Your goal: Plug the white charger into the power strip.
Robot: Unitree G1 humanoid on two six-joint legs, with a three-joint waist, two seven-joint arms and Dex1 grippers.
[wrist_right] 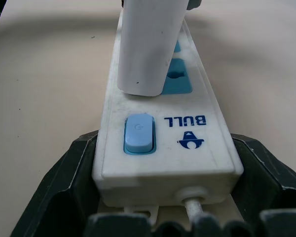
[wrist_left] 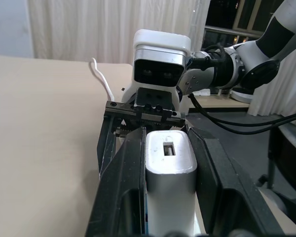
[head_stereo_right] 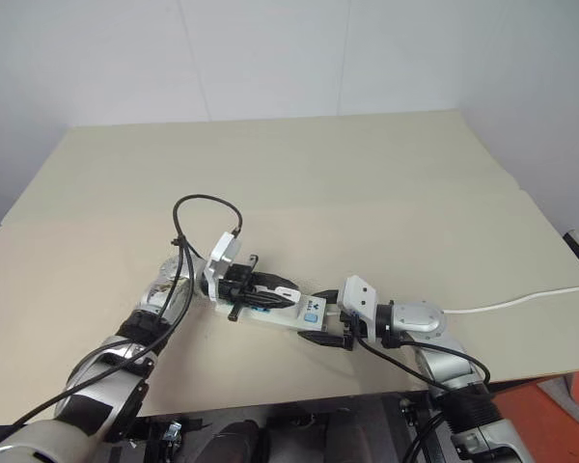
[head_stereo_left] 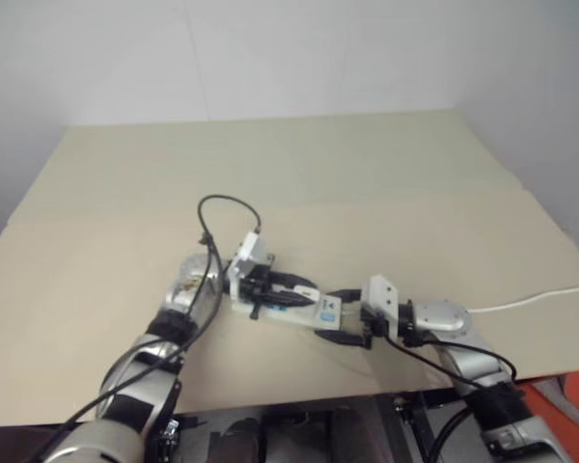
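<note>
The broad beige bench [head_stereo_right: 386,183] carries the long white plastic power strip [head_stereo_right: 280,316], which lies near the front edge between the two arms. From the head views the strip is mostly covered by the grippers; a blue patch shows at its right end, and a thin white cord [head_stereo_right: 521,303] trails over the bench toward the right edge.

The right wrist view shows what the head views hide: the strip's end with a pale blue switch [wrist_right: 138,133], blue "BULL" lettering, a blue outlet face [wrist_right: 177,81] just past it, and the cord stub leaving the end wall. The right gripper [head_stereo_right: 336,318] has its jaws spread wide on either side of this switch end, the black fingers [wrist_right: 64,187] flanking the strip's sides.

The left wrist view shows the small white blocky charger [wrist_left: 170,170] clamped between the closed jaws of the left gripper [head_stereo_right: 270,289], with a small rectangular port on its facing end. In the right wrist view the charger stands upright on the strip, its base over the outlet next to the switch; how deep it sits cannot be told. Beyond the bench hang pale curtains [wrist_left: 113,29].
</note>
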